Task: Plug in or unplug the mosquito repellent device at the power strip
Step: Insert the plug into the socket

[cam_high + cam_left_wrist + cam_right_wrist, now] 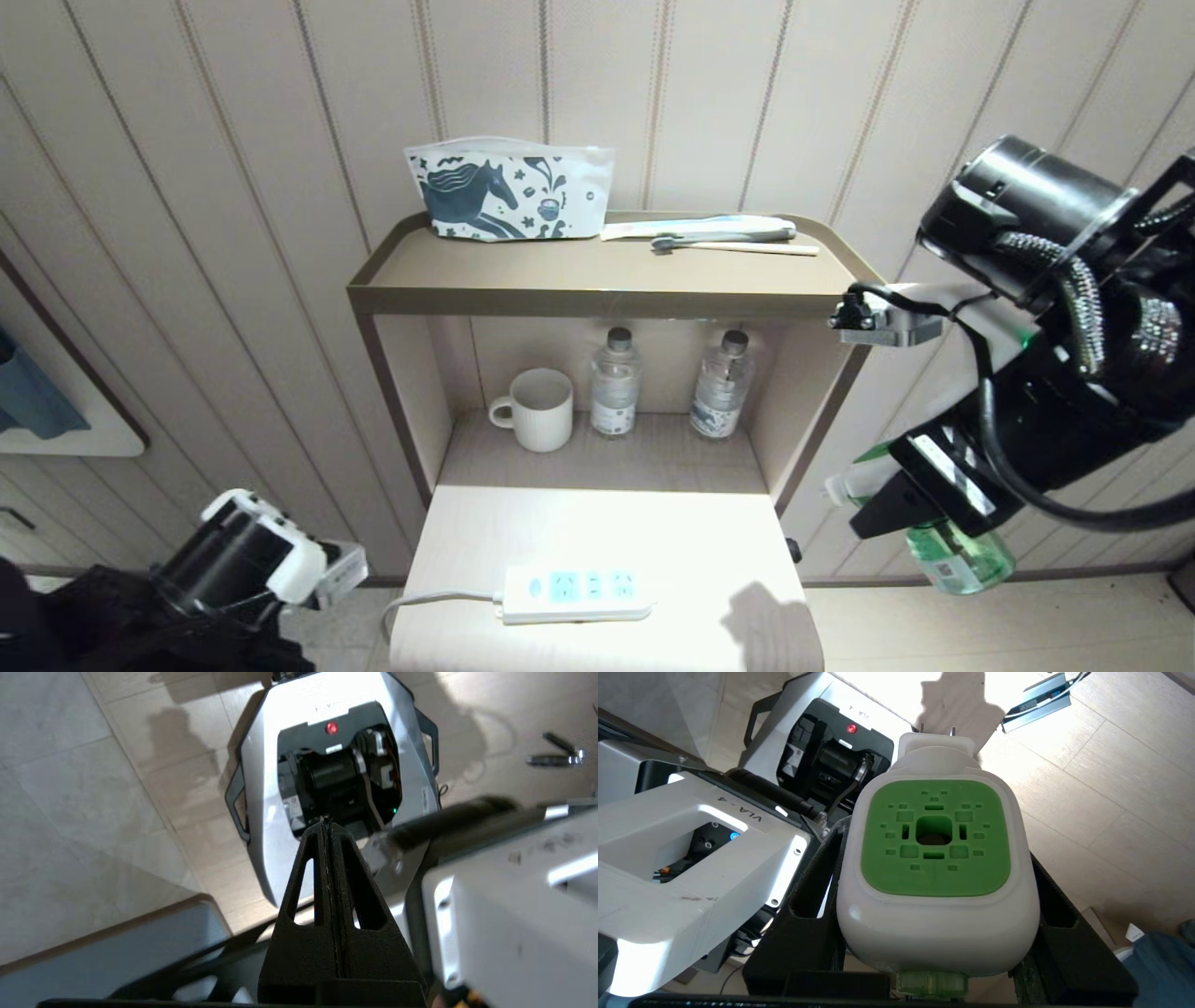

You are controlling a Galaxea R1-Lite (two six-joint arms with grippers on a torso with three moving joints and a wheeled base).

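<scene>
Carry step in hand: right gripper (934,933) jaws pinching mosquito repellent device (936,858), held off surface (672,523) at 2 to 3 o'clock from power strip (574,594). Left gripper (327,826) jaws pressed together, moving at 9 o'clock. Next: align prongs over socket, press down.

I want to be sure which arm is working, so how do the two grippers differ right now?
The right gripper is shut on the mosquito repellent device, off the table's right side; the left gripper is shut on nothing. The right one hangs raised beside the shelf; the left is also raised, well above the floor. Both have black fingers.
</scene>
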